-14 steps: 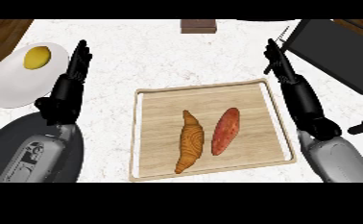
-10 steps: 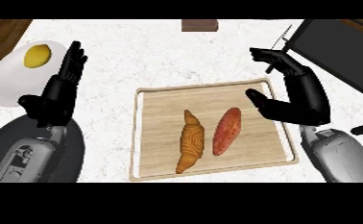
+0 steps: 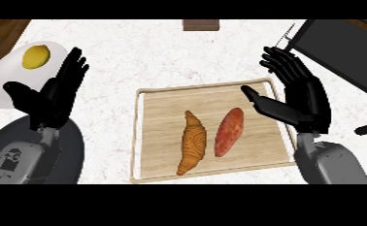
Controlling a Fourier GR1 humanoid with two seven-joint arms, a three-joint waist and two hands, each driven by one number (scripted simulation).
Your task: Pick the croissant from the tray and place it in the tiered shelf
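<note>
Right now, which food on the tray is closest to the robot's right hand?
The reddish sweet potato. It lies on the right hand's side of the tray; the golden croissant lies farther left.

A lemon (image 3: 37, 56) sits on a white plate (image 3: 14, 72) at the counter's (image 3: 158, 55) left edge; a small brown block (image 3: 200, 24) lies at its far edge
</note>
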